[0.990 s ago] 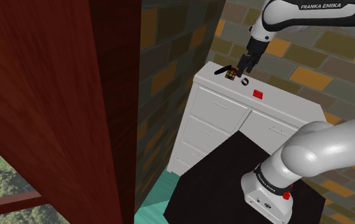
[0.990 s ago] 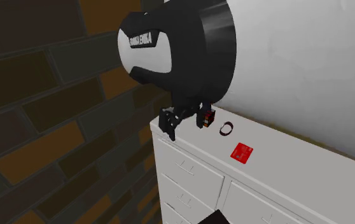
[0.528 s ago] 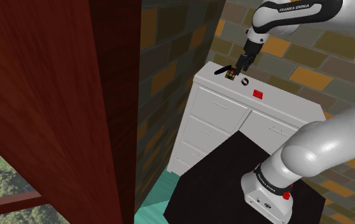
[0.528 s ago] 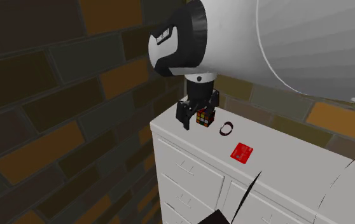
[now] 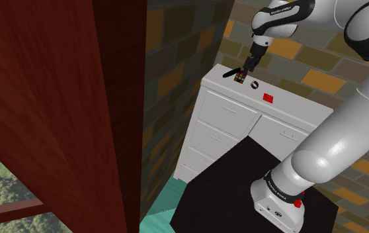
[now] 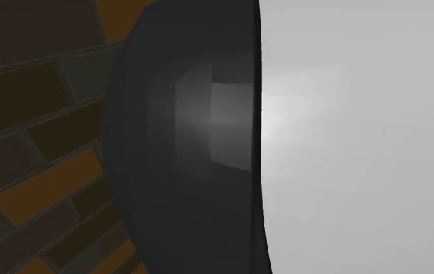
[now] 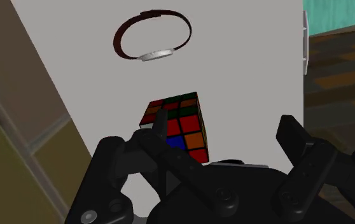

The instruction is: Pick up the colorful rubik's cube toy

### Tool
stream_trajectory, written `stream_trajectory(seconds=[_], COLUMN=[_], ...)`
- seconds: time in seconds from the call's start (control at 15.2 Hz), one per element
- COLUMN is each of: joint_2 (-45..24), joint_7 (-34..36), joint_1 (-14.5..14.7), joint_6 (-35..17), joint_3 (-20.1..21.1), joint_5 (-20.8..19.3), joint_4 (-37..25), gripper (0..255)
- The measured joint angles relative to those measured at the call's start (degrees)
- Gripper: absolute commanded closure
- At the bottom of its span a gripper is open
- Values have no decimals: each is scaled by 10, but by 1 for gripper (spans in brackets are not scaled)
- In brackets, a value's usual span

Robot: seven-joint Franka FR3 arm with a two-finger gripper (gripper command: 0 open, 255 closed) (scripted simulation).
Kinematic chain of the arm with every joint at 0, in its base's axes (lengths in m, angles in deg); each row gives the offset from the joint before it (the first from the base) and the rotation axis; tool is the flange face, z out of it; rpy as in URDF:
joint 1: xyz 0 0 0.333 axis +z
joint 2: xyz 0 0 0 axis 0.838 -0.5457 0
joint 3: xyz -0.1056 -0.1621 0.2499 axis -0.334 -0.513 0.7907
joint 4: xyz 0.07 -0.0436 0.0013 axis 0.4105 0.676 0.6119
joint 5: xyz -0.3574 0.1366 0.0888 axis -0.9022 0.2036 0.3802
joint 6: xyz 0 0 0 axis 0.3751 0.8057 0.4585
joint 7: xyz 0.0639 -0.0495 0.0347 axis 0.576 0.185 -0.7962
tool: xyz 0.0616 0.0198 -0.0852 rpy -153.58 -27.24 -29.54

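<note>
Though the lettering is small from the shoulder view, I can read "FRANKA EMIKA" on the upper link of the white arm [image 5: 289, 12]. The label on its base is too small for me to make out. In the second exterior view, a dark joint and pale shell of that same arm sit right in front of the lens, with a brick wall [image 6: 29, 148] at the side.

The gripper [image 7: 224, 124] hangs low over the top of a white dresser [image 5: 233, 119] with its jaws spread wide and clasping nothing. The Rubik's cube [image 7: 177, 124] sits on the dresser top between them, its red, green, orange, blue and white squares set in a black frame. It lies far over toward one finger. That fingertip [image 7: 160, 122] overlaps the cube's edge, and I cannot tell whether it touches. The other finger stands well apart from the cube.

Just beyond the cube from the jaws lies a dark bracelet [image 7: 152, 35] with a silvery clasp. From the shoulder view, a small red card [image 5: 268, 98] lies farther out past the bracelet. A slim black object [image 5: 229, 73] I cannot identify lies on the cube's other side.
</note>
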Motion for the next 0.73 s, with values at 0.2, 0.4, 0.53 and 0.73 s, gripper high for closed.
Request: stream_trajectory(seconds=[0.2,0.4,0.53,0.73], joint_2=[-76,-96,-103,-112], joint_7=[-49,-65,-69,-73], joint_1=[-18,-25,-27,-29], joint_6=[1,-10,-26,-44], joint_3=[-7,-7,-6,-5], joint_5=[42,55,59,65], joint_4=[-66,-73,-63,-53], gripper=[0,0,0,0])
